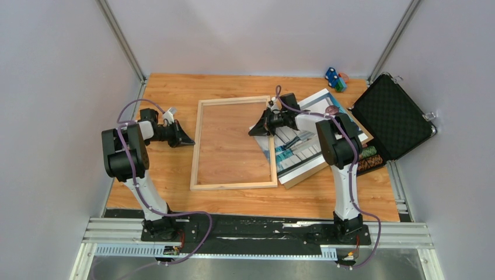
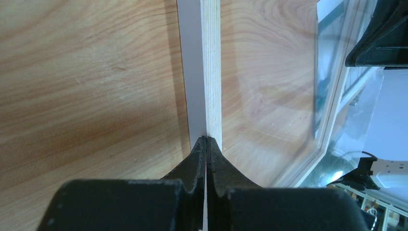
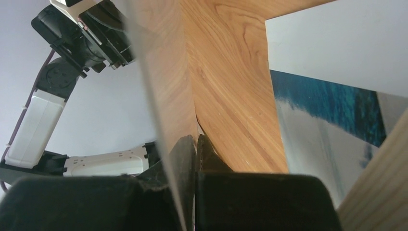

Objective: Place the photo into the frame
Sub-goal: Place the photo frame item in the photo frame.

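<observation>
The frame (image 1: 234, 185) was set at the middle of the desk (image 1: 175, 87), its long axis running near to far. The photo (image 1: 299, 147) was laid just right of it, skewed, with its long axis running from near-left to far-right. The left jaws were closed, their tips at the frame's left rail. The right jaws were closed past its right rail, above the opening, possibly nipping a thin clear sheet.

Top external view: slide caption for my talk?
Shut left tool and right tool at pale wooden rectangular frame; white-bordered photo beside it.

No legible text or labels anywhere.
</observation>
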You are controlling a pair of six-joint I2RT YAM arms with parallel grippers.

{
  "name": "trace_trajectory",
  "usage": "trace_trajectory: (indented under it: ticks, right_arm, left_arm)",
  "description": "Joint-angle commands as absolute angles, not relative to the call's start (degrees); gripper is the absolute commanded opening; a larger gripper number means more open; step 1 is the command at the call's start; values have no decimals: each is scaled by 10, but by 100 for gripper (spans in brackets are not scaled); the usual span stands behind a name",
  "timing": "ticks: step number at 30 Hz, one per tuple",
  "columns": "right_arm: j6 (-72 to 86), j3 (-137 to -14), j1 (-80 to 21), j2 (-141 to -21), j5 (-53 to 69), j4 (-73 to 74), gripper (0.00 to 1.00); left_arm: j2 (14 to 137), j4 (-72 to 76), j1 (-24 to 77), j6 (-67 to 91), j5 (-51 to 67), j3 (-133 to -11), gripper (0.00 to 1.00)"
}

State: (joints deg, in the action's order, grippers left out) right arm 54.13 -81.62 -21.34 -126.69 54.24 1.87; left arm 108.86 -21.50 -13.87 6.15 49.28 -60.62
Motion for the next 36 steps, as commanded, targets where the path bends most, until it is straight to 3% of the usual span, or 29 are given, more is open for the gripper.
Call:
trace_trajectory:
  ticks: [1,19,29,36]
  right_arm:
    - [509,-853,-235,-1273,517,42,7]
    - [423,-879,-237,-1251,445,115,48]
    - [396,-887,-238,-1252,420,135,52]
    - [387,-889,-238,-1248,416,138,52]
  left_arm:
    - [1112,-209,-124,36,433,-606,0]
    - [1088,-219,-124,38,428,-618,0]
    - [1040,-251,-122,31,415,-663,0]
    - [1004,-254,-65,46,392,-710,2]
